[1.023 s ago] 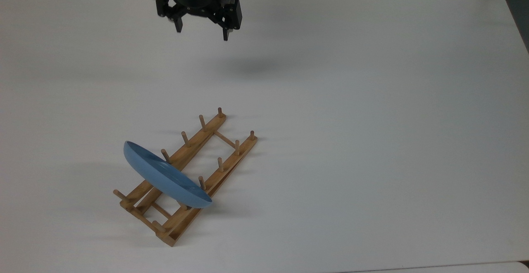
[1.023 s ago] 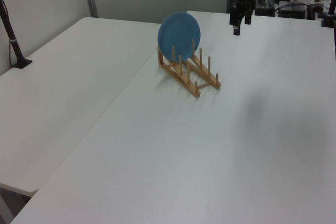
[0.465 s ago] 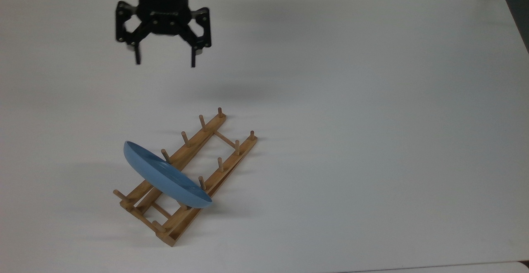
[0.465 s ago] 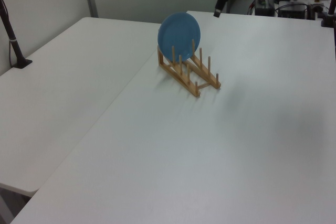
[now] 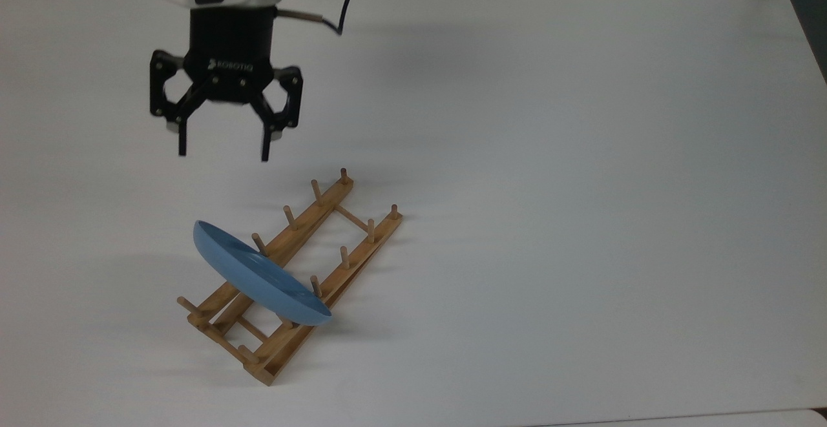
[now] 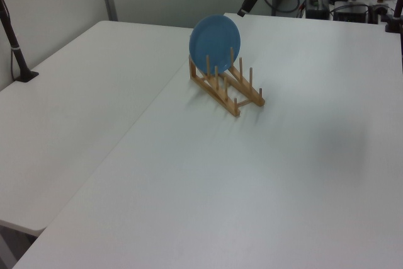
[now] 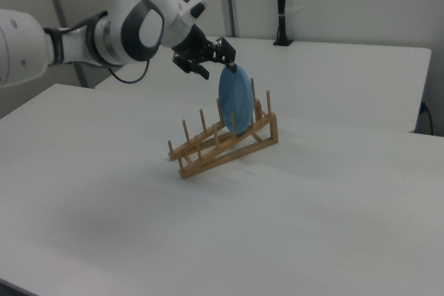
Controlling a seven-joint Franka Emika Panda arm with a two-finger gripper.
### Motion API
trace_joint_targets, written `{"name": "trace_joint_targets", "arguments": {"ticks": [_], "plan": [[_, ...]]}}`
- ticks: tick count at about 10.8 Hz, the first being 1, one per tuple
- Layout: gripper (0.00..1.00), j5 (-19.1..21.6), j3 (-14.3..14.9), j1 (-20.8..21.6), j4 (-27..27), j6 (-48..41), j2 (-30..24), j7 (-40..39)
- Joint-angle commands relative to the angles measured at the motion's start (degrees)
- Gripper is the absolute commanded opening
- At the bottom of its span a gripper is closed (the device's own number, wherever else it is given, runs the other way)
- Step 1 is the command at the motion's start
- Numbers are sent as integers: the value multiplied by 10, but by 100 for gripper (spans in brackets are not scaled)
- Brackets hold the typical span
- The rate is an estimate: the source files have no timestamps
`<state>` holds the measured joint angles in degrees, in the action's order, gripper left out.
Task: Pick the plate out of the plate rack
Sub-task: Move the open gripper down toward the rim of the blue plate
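The plate (image 5: pixel 258 276) is sitting on edge in the plate rack (image 5: pixel 292 276), slotted between the pegs near the end that's toward the top view's bottom left, leaning a bit against them. From where I'm driving this, I'd call it the approach step: the gripper (image 5: pixel 223 152) hangs in the air with its jaws spread wide and nothing in them, up-screen of the plate in the top view and well apart from it. In the right view it looks like it's up around the plate's top rim, just off to the right view's left. Next I figure I need to line the fingers up so they straddle that upper rim, come down over it, then pinch. The rim is thin and the rack is light, so a sloppy angle could drag the whole thing.
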<state>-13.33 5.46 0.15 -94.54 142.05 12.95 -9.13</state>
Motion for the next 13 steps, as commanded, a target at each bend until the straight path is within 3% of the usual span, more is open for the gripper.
{"name": "trace_joint_targets", "arguments": {"ticks": [1,3,6,11,13], "plan": [[82,-56,24,6,46,51,61,-8],[76,-118,31,7,52,70,77,-7],[62,-151,32,11,54,72,99,-6],[49,-162,32,12,72,88,123,-3],[46,-195,32,12,79,92,131,45]]}}
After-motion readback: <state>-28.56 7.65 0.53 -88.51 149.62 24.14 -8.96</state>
